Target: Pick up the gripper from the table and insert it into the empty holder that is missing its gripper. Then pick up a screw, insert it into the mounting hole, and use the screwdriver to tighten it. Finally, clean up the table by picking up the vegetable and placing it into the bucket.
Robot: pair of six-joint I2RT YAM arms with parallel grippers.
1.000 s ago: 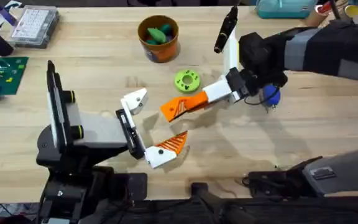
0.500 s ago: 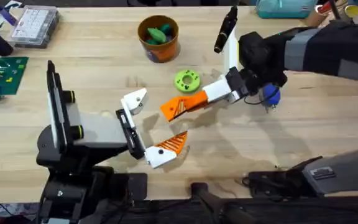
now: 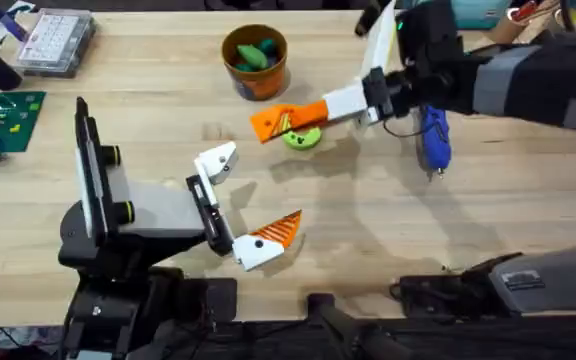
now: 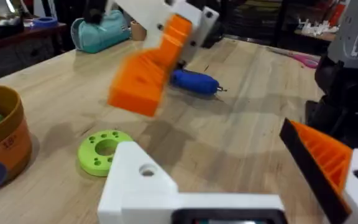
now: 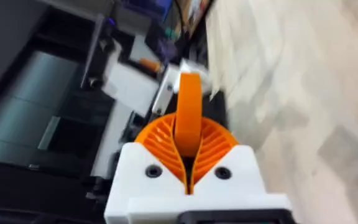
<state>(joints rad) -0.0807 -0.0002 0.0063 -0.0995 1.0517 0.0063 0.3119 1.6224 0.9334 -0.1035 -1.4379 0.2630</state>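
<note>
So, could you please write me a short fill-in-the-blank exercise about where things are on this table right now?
1. The right gripper is shut on the small ____ gripper.
2. The screwdriver has a ____ handle and lies on the table.
3. The vegetable lies on the table, not yet in the ____.
4. On the left gripper, the bare holder is ____.

Missing words: orange; blue; bucket; white

The gripper (image 5: 188,115) — small orange wedge — sits pinched upright in the right gripper (image 3: 273,122), above the vegetable (image 3: 305,137).
</note>
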